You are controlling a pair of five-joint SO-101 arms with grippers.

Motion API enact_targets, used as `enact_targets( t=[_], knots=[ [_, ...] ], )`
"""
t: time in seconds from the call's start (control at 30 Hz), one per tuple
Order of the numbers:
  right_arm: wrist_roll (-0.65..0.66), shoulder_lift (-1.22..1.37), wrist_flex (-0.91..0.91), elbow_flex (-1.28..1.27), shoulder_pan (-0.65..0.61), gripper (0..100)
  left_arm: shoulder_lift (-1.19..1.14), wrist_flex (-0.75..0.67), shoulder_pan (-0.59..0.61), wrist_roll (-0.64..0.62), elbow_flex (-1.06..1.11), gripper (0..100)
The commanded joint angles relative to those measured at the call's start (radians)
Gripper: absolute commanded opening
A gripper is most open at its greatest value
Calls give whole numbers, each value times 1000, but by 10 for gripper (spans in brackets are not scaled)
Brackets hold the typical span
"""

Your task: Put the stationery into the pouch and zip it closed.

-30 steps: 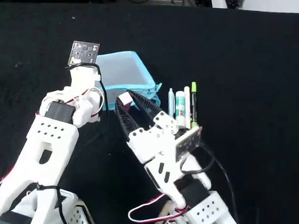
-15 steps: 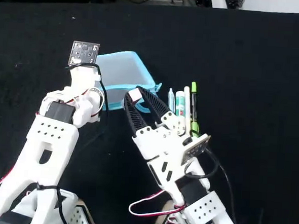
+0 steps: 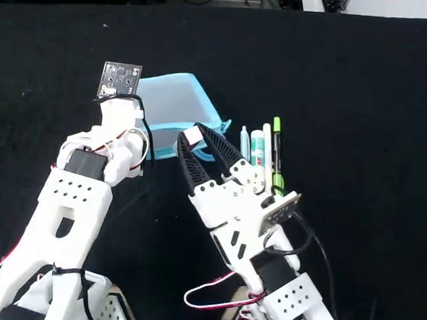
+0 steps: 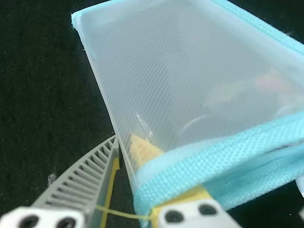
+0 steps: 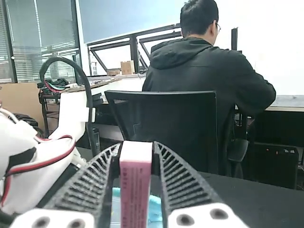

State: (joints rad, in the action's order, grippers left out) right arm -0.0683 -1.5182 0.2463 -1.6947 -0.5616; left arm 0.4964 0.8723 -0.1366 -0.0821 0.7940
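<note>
Left arm [image 3: 89,174]: white plastic, and its wrist and camera board cover the fingers in the high view. In the left wrist view the left gripper [image 4: 124,142] is clenched on the pouch [image 4: 190,71], at the near left end of its teal woven zipper band. One finger is grey and ribbed; the other has a yellow pad that is half hidden behind the mesh.

The pouch [image 3: 175,100] lies on the black table cloth [image 3: 362,104], left of centre. It is translucent pale-blue mesh, roughly rectangular, with a teal trim. The left arm cuts off its near left edge. Pale shapes show through the mesh, too blurred to name.

Right gripper [image 3: 192,133], over the pouch's near edge, just left of its near right corner: two black ribbed fingers clamped on a pink eraser [image 3: 192,136]. In the right wrist view the pink eraser [image 5: 135,185] is a flat rectangular block standing upright between the fingers, with a sliver of teal pouch below it.

Right again, four pens [image 3: 261,148] lie side by side, just beside the pouch's right end. They are slim cylinders in teal, white and green. The right arm covers their near ends.
</note>
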Motion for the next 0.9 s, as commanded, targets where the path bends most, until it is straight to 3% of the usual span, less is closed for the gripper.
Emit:
enact_targets(
  t=[0.0, 0.2, 0.47, 0.87],
  knots=[
    [-3, -18, 6, 105, 20, 11, -14, 3, -15, -11, 65, 30],
    [-3, 35, 11, 160, 18, 11, -14, 2, -15, -11, 65, 30],
    [-3, 367, 11, 409, 25, 11, -14, 5, -8, -11, 65, 30],
    [-11, 343, 12, 242, 31, 11, -14, 5, -8, -9, 65, 30]
  ],
)
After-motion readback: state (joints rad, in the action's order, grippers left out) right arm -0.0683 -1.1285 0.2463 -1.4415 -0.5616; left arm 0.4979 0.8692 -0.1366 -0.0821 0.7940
